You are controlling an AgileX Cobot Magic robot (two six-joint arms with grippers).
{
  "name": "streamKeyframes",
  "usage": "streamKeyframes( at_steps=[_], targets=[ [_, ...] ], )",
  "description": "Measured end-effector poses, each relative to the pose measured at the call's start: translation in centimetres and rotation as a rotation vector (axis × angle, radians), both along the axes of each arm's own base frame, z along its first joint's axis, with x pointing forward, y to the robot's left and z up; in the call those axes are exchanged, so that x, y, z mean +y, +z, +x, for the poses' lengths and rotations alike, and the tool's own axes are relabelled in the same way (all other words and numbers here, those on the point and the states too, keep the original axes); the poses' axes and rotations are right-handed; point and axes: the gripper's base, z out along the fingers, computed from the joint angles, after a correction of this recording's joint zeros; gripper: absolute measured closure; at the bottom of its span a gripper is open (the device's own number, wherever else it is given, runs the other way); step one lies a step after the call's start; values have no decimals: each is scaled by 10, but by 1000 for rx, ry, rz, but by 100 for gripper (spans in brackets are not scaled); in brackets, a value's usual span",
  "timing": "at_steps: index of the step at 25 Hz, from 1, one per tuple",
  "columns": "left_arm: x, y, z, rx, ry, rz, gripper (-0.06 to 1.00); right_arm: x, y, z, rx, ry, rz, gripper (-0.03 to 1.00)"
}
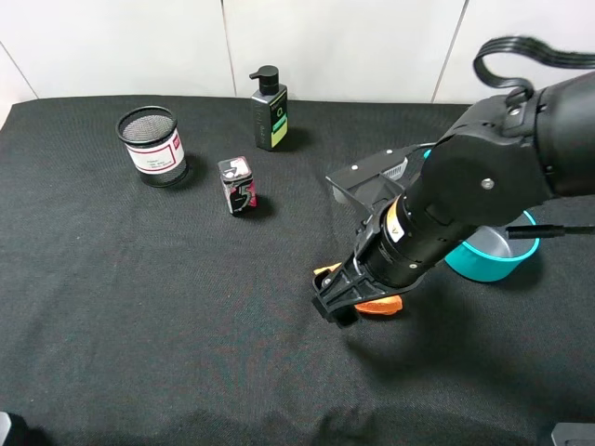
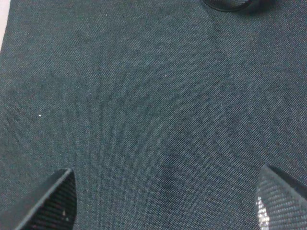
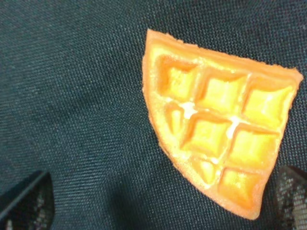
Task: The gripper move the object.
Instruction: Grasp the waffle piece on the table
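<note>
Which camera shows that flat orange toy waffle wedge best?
The right wrist view: the flat orange-yellow toy waffle wedge lies close up, grid top fully visible. The exterior high view shows only orange edges under the black gripper; the left wrist view shows no waffle.

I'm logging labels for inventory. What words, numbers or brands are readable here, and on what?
Nothing reads clearly.
Pump bottle: green label, print too small.
Mesh cup: white label, blurred.
Small box: print illegible.
Waffle wedge: no text.
</note>
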Motion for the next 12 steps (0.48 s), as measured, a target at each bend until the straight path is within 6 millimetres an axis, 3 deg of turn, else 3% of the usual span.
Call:
streamKeyframes(
  at_steps=[12],
  targets=[
    [0, 0, 0, 0, 0, 0, 15, -3, -5, 5, -44, -32, -37, 27]
  ],
)
